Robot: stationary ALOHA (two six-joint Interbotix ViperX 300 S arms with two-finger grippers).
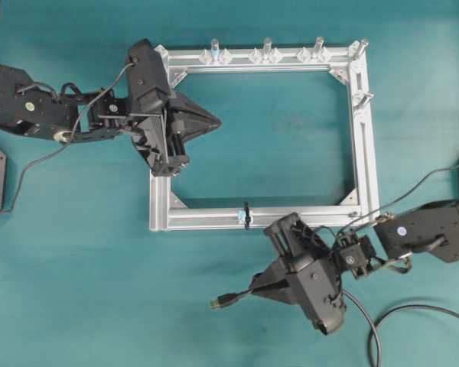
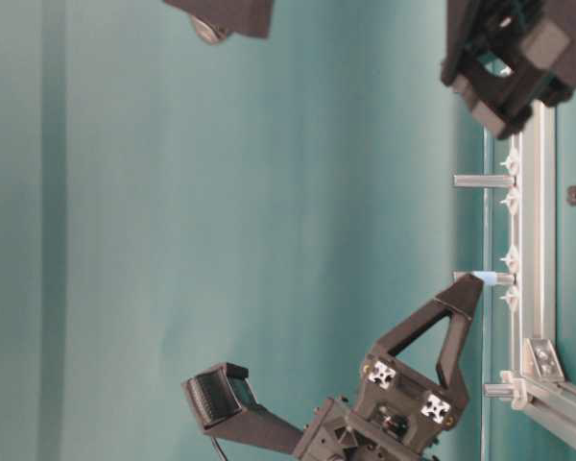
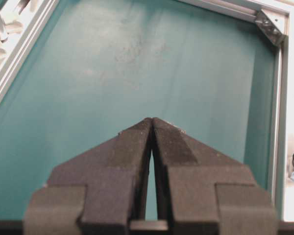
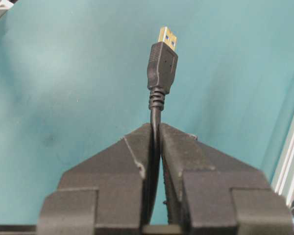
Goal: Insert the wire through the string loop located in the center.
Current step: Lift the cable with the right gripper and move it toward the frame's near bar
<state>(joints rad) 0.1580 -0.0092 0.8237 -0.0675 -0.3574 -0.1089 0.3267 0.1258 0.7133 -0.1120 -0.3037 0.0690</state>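
Two arms work around a silver frame (image 1: 363, 145) lying flat on the teal counter (image 1: 275, 138), and we take that frame as our landmark. Nearest to us in the overhead view, just outside the frame's near bar, the right gripper (image 1: 254, 289) has its jaws pinching the wire (image 4: 161, 68) a little behind its black plug, so that the plug and its gold tip stick out past the fingertips (image 4: 179, 147). From overhead the plug (image 1: 223, 300) points away from the gripper toward the left of the picture, roughly parallel with the near bar and clear of it, while the rest of the black cable (image 1: 371, 332) trails off behind the right arm. On the near bar itself, about at its middle, we see the string loop (image 1: 246, 215), a thin dark band wrapped around the aluminium beside a small pale blue mark; the plug lies apart from it, to the loop's near left. Farther in, over the frame's left bar, the left gripper (image 1: 214, 120) reaches into the open middle of the frame with its jaws pressed together on nothing, as its wrist view confirms. Along the far bar stand several short silver pegs (image 1: 267, 47).
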